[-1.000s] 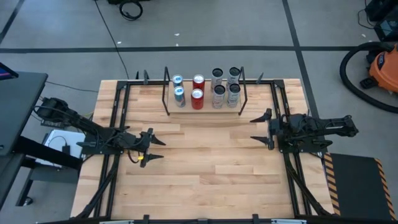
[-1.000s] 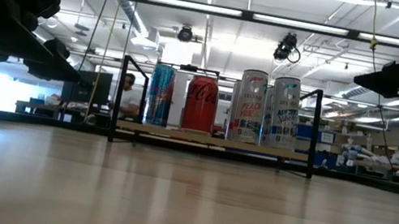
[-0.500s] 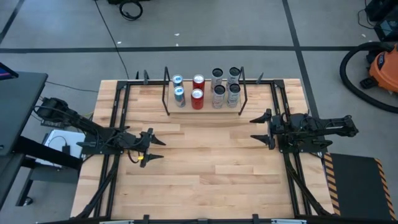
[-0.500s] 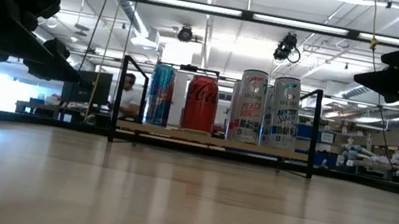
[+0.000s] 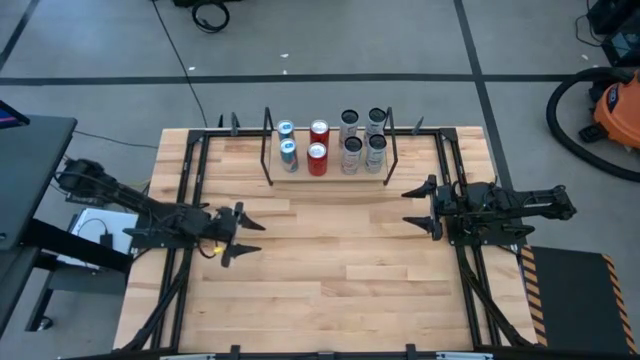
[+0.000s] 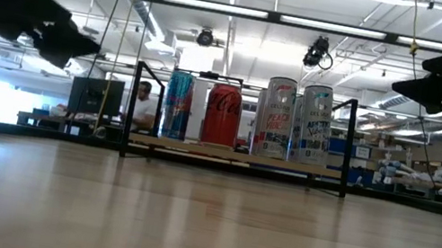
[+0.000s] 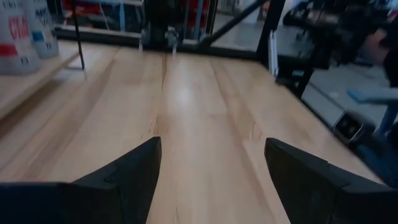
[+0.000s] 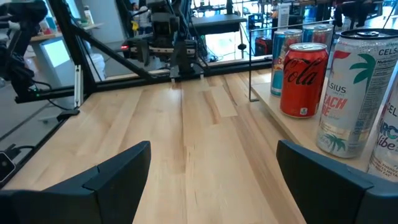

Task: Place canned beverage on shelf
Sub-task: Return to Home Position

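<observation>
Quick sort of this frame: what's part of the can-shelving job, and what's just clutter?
Job: shelf; blue cans, red cans and silver cans, all on it; left gripper and right gripper, both open and empty.
Clutter: orange vacuum, floor cable, striped mat, person in the background.

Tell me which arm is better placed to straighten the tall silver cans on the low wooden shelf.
Probably right: the right gripper hangs open near the right end of the light-wood shelf, where the tall silver cans stand. The open left gripper hangs off the opposite end.
</observation>
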`<move>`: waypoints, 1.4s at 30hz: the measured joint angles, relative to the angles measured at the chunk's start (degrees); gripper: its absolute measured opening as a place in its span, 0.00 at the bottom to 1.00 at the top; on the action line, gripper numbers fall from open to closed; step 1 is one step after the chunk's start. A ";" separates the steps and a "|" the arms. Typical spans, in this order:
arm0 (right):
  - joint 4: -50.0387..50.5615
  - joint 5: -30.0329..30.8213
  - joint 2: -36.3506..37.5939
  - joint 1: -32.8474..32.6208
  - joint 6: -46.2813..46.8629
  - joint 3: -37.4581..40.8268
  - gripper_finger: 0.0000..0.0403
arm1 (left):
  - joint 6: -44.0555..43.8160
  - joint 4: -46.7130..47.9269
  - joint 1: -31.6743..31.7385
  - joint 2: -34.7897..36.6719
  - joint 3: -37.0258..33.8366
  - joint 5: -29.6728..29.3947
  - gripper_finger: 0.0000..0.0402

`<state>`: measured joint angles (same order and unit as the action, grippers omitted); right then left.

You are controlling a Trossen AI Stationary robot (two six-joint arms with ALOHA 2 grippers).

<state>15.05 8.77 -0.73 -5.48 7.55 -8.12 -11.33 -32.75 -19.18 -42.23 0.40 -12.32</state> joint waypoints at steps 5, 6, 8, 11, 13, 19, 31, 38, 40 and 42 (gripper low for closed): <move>0.10 0.01 0.33 -0.02 0.00 0.00 0.89 | 0.00 0.04 0.00 5.62 0.00 0.00 0.72; 0.09 0.01 0.60 0.00 0.00 0.00 0.89 | 0.03 0.03 0.00 6.95 0.00 -0.02 0.72; -0.18 0.01 0.59 0.00 0.00 0.00 0.89 | 0.02 0.02 0.00 9.68 0.00 -0.02 0.72; -0.55 0.02 0.59 -0.01 -0.01 0.00 0.89 | 0.04 -0.04 0.00 12.84 0.00 -0.02 0.72; -0.70 0.02 0.59 0.03 0.00 0.02 0.89 | 0.00 -0.03 0.29 14.46 0.00 0.07 0.72; -0.87 0.03 0.59 1.19 0.00 0.02 0.89 | 0.04 0.63 3.81 18.02 0.00 0.09 0.72; -0.86 0.03 0.59 2.98 -0.02 0.02 0.89 | 0.01 1.32 12.66 24.49 -0.02 -0.07 0.72; -9.68 0.12 0.59 3.80 0.00 4.31 0.89 | 0.03 1.27 13.40 30.89 -0.02 -0.04 0.72; -14.31 0.05 0.59 3.76 0.00 6.65 0.89 | 0.03 1.32 13.40 32.24 -0.02 -0.02 0.72; -17.67 0.07 0.59 3.76 -0.01 7.76 0.89 | 0.00 1.33 13.40 33.17 -0.02 -0.02 0.72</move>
<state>-2.63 8.84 -0.14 -1.72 7.55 -0.36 -11.33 -31.42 -5.78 -9.06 0.38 -12.34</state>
